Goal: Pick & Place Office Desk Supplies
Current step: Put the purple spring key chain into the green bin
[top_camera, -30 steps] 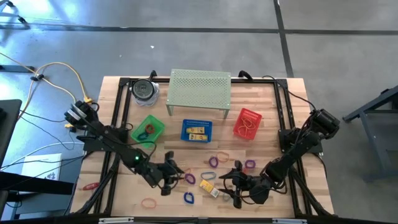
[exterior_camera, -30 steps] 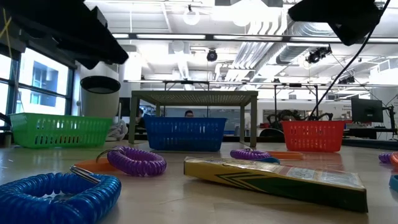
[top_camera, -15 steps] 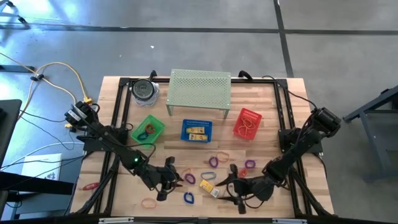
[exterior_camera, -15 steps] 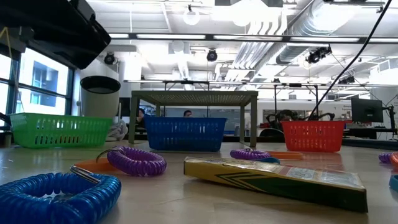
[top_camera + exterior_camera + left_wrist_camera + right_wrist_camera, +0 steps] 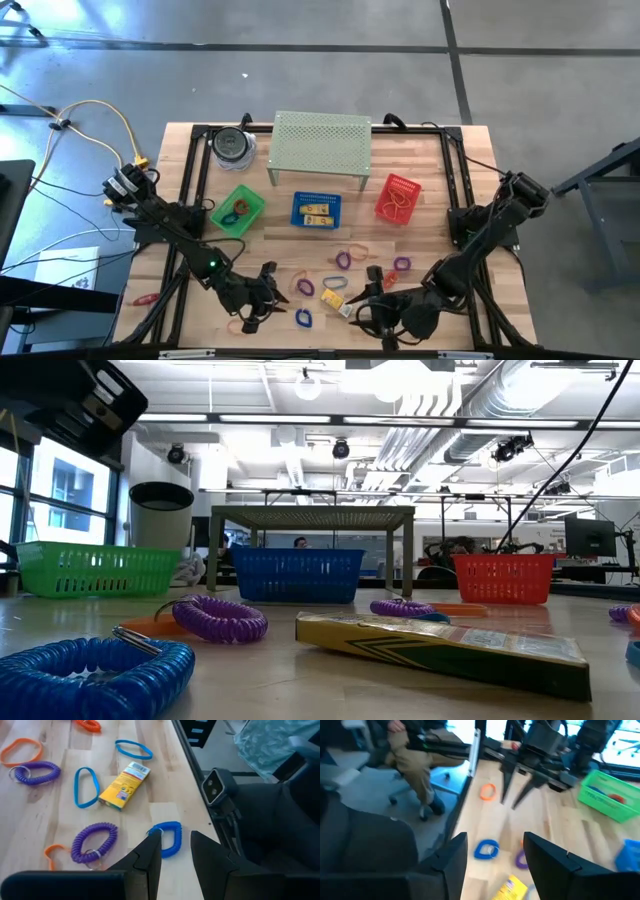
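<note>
The office desk supplies lie loose on the wooden table's near half. Among them are a blue coil loop (image 5: 303,318) (image 5: 169,839), a purple coil loop (image 5: 92,842), a yellow box (image 5: 334,297) (image 5: 124,785), and blue and orange bands. My left gripper (image 5: 272,298) (image 5: 176,834) hovers open near the table's front edge. It points at the blue coil, with nothing between its fingers. My right gripper (image 5: 362,302) (image 5: 496,837) hangs open above the yellow box, facing the left gripper, and is empty too.
A green basket (image 5: 238,210), a blue basket (image 5: 316,210) and a red basket (image 5: 397,197) stand mid-table. A green perforated shelf (image 5: 320,145) and a round bin (image 5: 233,145) sit behind them. An orange band (image 5: 240,325) lies at the front left. A seated person (image 5: 415,750) is beyond the table's edge.
My right gripper has risen from the table near the yellow box and rolled about its own axis, leaving the low view's top. My left gripper has swung toward the table's near edge.
</note>
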`<state>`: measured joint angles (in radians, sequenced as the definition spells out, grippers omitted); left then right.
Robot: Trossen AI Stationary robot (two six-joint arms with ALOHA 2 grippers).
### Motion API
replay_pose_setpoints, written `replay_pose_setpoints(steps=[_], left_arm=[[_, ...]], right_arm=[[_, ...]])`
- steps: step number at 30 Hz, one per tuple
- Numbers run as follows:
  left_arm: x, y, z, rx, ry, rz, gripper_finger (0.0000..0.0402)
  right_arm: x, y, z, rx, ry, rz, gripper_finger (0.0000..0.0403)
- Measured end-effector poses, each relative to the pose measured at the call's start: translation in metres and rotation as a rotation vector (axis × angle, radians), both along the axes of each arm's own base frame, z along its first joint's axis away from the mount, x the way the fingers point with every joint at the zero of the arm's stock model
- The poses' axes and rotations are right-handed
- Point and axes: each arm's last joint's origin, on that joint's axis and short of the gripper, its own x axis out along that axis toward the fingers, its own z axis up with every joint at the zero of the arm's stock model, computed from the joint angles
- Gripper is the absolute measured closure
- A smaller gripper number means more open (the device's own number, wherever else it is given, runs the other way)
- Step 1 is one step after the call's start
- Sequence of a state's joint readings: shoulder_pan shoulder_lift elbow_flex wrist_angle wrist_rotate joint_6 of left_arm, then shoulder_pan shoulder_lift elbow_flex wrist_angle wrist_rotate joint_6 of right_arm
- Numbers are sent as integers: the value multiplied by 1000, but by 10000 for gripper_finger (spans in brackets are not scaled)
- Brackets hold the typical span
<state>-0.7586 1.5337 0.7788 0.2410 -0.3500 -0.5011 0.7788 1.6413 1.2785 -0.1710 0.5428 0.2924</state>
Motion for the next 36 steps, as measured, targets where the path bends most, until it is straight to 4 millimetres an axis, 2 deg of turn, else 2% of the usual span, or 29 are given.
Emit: replay_pose_setpoints(steps=[3,11,19,27,36], left_arm=[[0,0,0,-1,-1,0,302],[3,3,0,7,-8,29,302],[1,1,0,-17,0,30,302],[-1,-1,1,30,-21,-5,302],[6,6,1,35,-23,23,302]], right_arm=[[-2,-2,1,-20,48,-21,223],[-13,-13,-16,-33,245,-128,223],[-15,-15,-19,-35,283,-157,223],[-17,-16,-21,145,336,-260,223],[-26,-18,-29,324,558,-350,223]])
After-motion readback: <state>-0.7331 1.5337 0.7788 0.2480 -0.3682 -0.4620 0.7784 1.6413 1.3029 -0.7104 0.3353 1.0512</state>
